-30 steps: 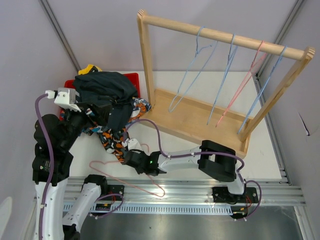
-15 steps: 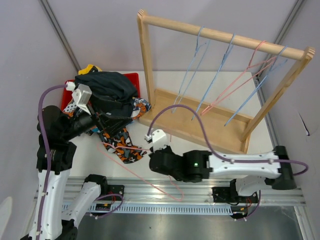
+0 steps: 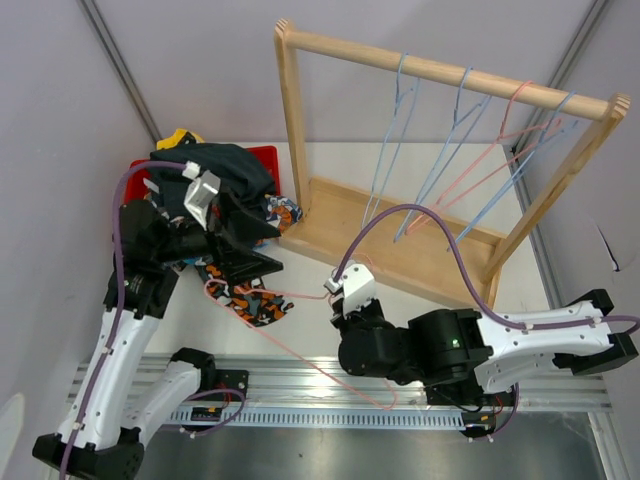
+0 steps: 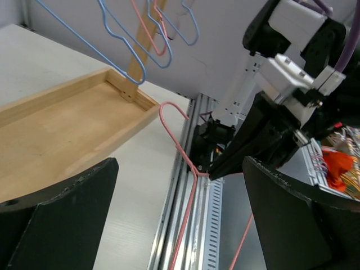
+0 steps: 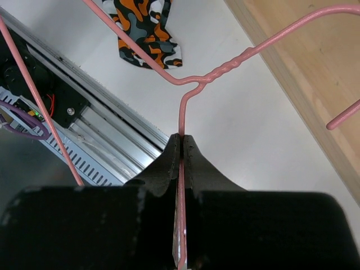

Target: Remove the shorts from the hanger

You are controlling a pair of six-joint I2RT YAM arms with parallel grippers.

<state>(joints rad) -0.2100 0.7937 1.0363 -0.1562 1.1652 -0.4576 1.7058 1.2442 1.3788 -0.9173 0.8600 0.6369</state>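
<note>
Patterned shorts (image 3: 252,302) have slumped into a small heap on the table (image 3: 300,270), left of centre in the overhead view, lying much as they did half a second ago. Meanwhile the right arm has risen and moved to the right, dragging the pink hanger (image 5: 224,71) with it. One of its wires still crosses the heap, and I cannot tell whether it is threaded through. My judgement is that this pair is nearly or fully free.

The right pincer (image 5: 181,139) is pressed together on the wire just below the twisted neck. The left pincer (image 4: 180,163) stands wide apart with nothing between its fingers, hovering above the shorts.

Dark and yellow shorts are heaped on the red bin (image 3: 268,155) at upper left. On the wooden rack (image 3: 440,72), bare hangers swing.
</note>
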